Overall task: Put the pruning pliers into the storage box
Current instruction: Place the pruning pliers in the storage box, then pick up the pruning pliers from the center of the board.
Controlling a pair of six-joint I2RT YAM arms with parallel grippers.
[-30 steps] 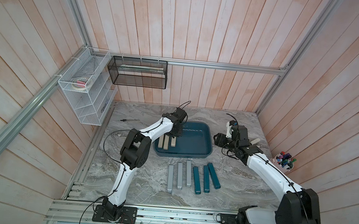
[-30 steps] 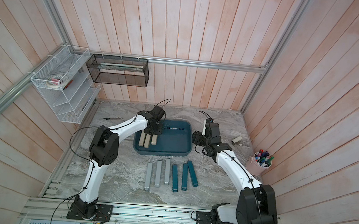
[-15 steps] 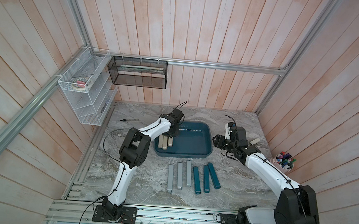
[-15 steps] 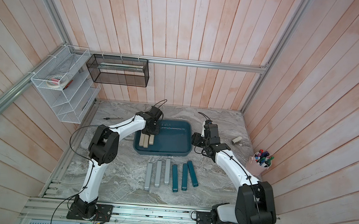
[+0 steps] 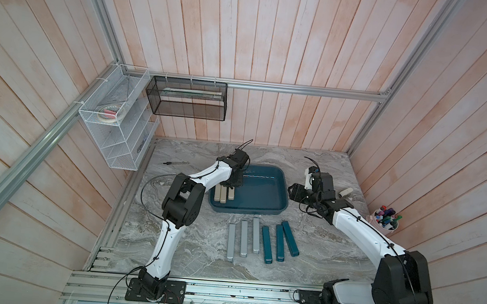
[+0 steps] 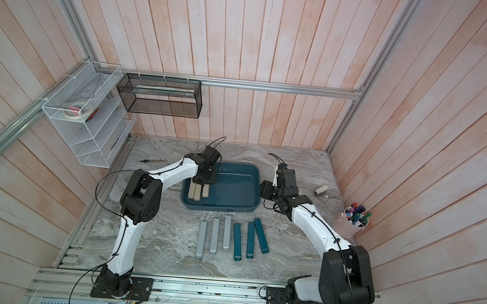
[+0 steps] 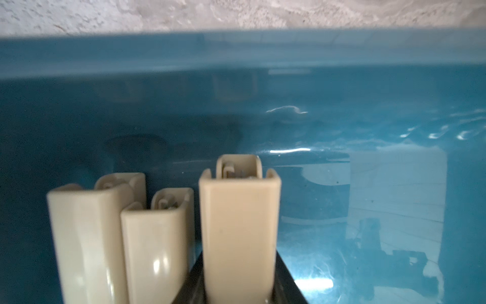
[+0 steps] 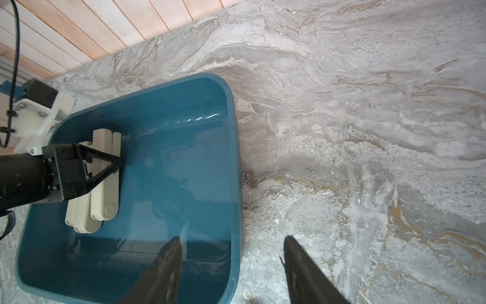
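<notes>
The storage box [image 5: 248, 212] [image 6: 232, 191] is a shallow teal tub at the table's middle back. Three beige pruning pliers [image 5: 224, 194] [image 6: 198, 192] lie side by side at its left end. My left gripper [image 5: 231, 183] [image 7: 238, 265] [image 8: 115, 164] reaches into the box, shut on the beige bar [image 7: 239, 223] nearest the box's middle. Three grey bars [image 5: 243, 238] and three teal bars [image 5: 279, 243] lie on the table in front of the box. My right gripper [image 5: 294, 191] [image 8: 232, 244] hangs open over the box's right rim [image 8: 235, 184], holding nothing.
A pink cup of markers [image 5: 384, 221] stands at the right wall, with a small white object [image 5: 345, 193] behind it. A thin silver tool [image 5: 175, 163] lies at the back left. A black mesh basket [image 5: 186, 98] and a white wire rack [image 5: 114, 125] hang on the walls.
My left gripper has brought the third beige bar in close beside the other two. The right arm has sunk slightly.
</notes>
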